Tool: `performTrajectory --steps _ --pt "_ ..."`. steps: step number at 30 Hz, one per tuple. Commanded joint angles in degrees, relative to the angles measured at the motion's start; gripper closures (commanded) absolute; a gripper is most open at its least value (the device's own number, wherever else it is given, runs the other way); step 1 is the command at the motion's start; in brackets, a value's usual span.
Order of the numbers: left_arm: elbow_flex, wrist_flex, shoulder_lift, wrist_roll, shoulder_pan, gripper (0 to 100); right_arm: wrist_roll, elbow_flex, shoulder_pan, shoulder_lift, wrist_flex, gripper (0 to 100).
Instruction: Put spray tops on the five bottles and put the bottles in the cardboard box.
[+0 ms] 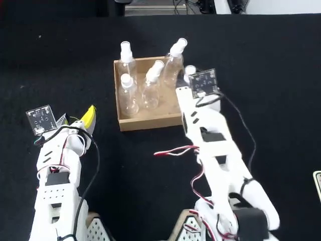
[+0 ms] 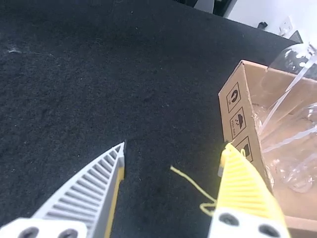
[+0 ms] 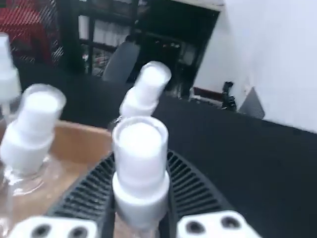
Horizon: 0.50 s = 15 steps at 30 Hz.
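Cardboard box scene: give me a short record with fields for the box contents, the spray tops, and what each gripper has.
box: cardboard box, open, mid-table
inside: three upright bottles; a leaning bottle at the far right corner
fifth bottle: at the box's right wall, not yet released
spray tops: on all five
left gripper: open, empty, over the table beside the box
right gripper: shut on the fifth bottle's top

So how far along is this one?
Nearly done. Four capped bottles already sit in the cardboard box. The right gripper holds the fifth bottle, spray top on, by the box's right wall. Remaining: set it inside. The left gripper is open and empty.
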Motion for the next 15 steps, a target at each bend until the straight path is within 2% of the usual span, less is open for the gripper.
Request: performTrajectory --steps 1,4,10,15 --pt "-0.57 -1.14 -0.35 -0.53 0.57 71 -0.18 0.31 3.52 -4.35 0.53 95.5" --pt "-0.57 -1.14 -0.35 -0.53 0.57 71 -2.81 0.75 5.36 -6.02 0.62 95.6" --pt "-0.57 -1.14 -0.35 -0.53 0.57 71 -3.43 1.01 9.49 -10.95 0.97 95.6" --pt "-0.57 -1.14 -0.35 -0.53 0.57 71 -3.60 0.48 12.40 -14.64 6.68 95.6"
